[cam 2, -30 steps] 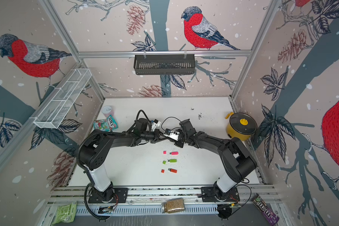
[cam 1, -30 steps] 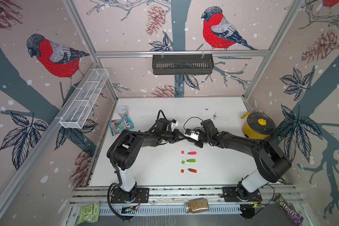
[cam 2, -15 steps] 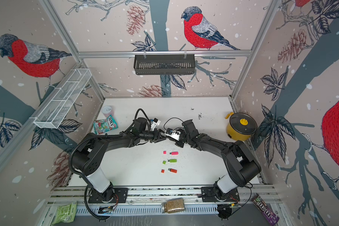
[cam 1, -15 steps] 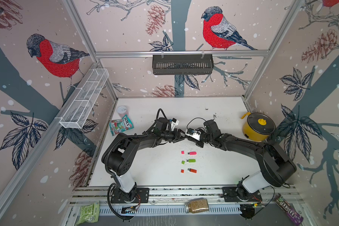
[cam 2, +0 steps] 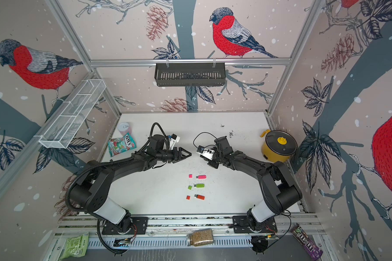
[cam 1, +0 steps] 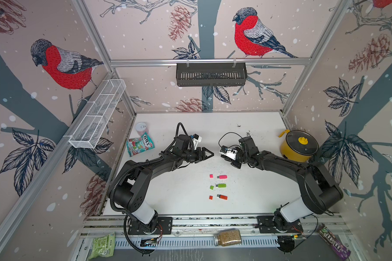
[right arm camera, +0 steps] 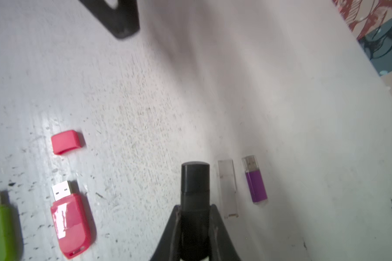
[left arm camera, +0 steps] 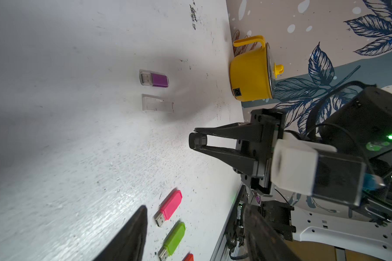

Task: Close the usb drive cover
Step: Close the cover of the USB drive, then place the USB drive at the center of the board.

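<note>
Lying open: pink drive (cam 1: 222, 176), green drive (cam 1: 221, 185) and red drive (cam 1: 222, 197) form a column at lower centre of both top views. Their plugs are bare.
Caps: pink cap (cam 1: 211, 176), green cap (cam 1: 211, 187) and red cap (cam 1: 211, 197) each lie just left of their drive, apart from it.
Purple drive (left arm camera: 154, 79): clear cover on, beside a clear plastic piece (left arm camera: 156, 103).
Left gripper (cam 1: 209, 154): spread and holding nothing, mid-frame above the column.
Right gripper (left arm camera: 197, 141): closed on a small black object. It faces the left one, close by.
Risk, cap: it is small and light, so an off-centre pinch could make it skid on the table (cam 1: 190, 126).
Risk, fit: a tilted cap may jam and shove its drive.
Risk, arms: if you bring both to one drive, they could clash.
</note>
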`<state>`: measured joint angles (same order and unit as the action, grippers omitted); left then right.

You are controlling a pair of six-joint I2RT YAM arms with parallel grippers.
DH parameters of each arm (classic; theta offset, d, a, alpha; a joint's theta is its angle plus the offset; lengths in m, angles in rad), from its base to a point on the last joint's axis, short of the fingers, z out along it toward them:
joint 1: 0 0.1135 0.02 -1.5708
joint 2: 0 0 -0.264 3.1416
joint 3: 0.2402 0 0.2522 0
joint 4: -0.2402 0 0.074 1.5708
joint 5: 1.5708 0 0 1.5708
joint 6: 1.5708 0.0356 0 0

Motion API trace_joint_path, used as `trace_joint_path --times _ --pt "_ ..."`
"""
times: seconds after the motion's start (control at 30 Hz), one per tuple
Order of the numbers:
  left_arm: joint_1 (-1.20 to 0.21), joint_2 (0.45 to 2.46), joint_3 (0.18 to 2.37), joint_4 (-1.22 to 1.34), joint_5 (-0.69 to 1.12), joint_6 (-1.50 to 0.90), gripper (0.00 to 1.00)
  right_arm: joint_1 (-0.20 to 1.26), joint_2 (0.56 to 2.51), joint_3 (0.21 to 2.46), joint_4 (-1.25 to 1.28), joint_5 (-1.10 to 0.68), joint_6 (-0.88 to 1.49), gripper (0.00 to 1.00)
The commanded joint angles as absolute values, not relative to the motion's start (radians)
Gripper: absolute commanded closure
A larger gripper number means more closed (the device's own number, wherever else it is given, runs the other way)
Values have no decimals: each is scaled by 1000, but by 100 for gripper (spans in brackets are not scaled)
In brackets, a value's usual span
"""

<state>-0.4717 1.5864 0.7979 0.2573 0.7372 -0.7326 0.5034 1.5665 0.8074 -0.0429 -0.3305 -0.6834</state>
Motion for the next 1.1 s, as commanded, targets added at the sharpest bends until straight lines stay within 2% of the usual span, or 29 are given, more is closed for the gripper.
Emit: trace_joint_path --times 0.0,0.37,1.07 --pt "-457 1564 779 229 713 -706 34 515 1598 838 -110 -269 -693 82" --pt "-439 1530 708 248 724 -710 35 551 1759 952 -155 -170 -648 82" --pt "-433 1513 687 259 726 -718 35 566 1804 980 -199 -129 -658 75"
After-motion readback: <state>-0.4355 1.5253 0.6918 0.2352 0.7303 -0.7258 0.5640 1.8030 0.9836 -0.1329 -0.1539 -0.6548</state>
